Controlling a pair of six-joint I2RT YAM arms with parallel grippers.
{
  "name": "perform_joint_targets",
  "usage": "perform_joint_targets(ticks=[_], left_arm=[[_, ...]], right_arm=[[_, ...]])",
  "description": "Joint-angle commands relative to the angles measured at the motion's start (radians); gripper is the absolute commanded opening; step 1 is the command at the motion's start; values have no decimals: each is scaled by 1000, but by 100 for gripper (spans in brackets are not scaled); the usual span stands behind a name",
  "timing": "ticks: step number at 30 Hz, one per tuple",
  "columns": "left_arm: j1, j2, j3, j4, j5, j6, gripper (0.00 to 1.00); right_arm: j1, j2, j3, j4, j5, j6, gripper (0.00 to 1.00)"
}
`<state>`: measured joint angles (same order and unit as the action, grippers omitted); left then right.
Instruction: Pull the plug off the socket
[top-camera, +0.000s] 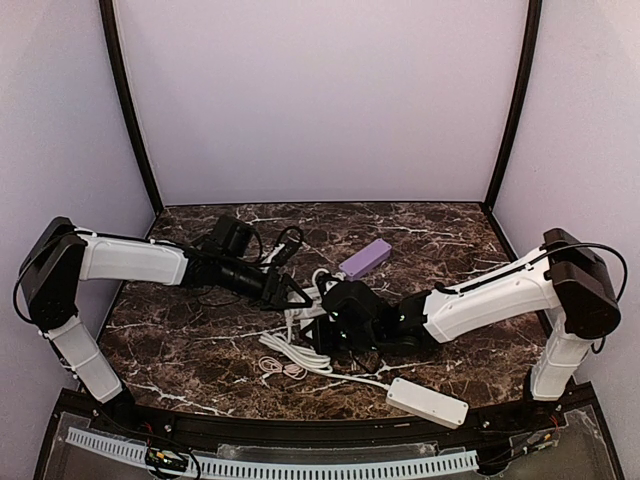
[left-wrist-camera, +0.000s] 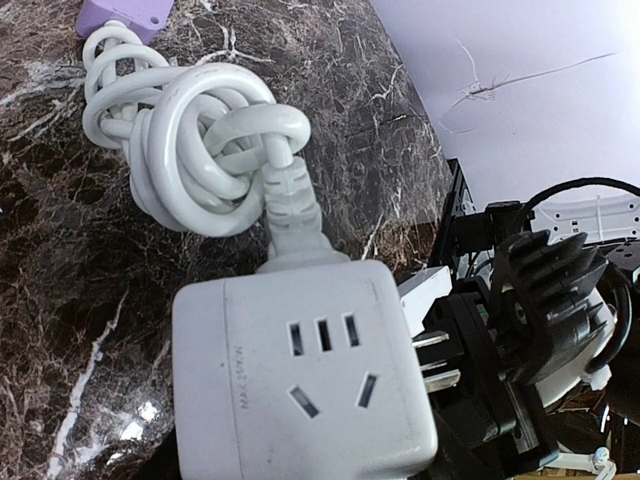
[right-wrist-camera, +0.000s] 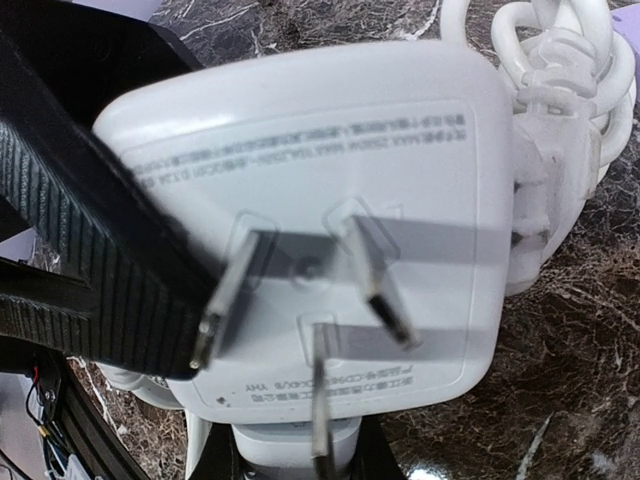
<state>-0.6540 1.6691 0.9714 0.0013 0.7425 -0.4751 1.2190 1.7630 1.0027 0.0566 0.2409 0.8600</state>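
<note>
The socket (left-wrist-camera: 300, 370), a white cube with outlet holes, fills the lower left wrist view. In the right wrist view the socket (right-wrist-camera: 310, 180) shows three bare metal prongs pointing at the camera. My left gripper (top-camera: 292, 298) is shut on the socket, and one ribbed black finger (right-wrist-camera: 90, 230) presses on its side. The plug (right-wrist-camera: 295, 448) is a small white head sitting flush against the cube's lower face, with no gap visible. My right gripper (top-camera: 328, 322) is shut on the plug, with dark fingers on either side of it. In the top view the two grippers meet at mid-table and mostly hide the socket (top-camera: 308, 312).
The socket's own cord is knotted into a white coil (left-wrist-camera: 200, 150) beside a purple block (top-camera: 365, 259). A thick white cord (top-camera: 300, 358) runs across the marble to the long power strip (top-camera: 428, 402) at the front right. A small coiled cable (top-camera: 280, 368) lies near the front.
</note>
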Motion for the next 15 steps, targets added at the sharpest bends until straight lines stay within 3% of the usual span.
perform_joint_targets(ticks=[1, 15], left_arm=[[105, -71, -19, -17, -130, 50, 3], [126, -79, -15, -21, -129, 51, 3]], right_arm=[[5, -55, -15, -119, 107, -21, 0], [98, -88, -59, 26, 104, -291, 0]])
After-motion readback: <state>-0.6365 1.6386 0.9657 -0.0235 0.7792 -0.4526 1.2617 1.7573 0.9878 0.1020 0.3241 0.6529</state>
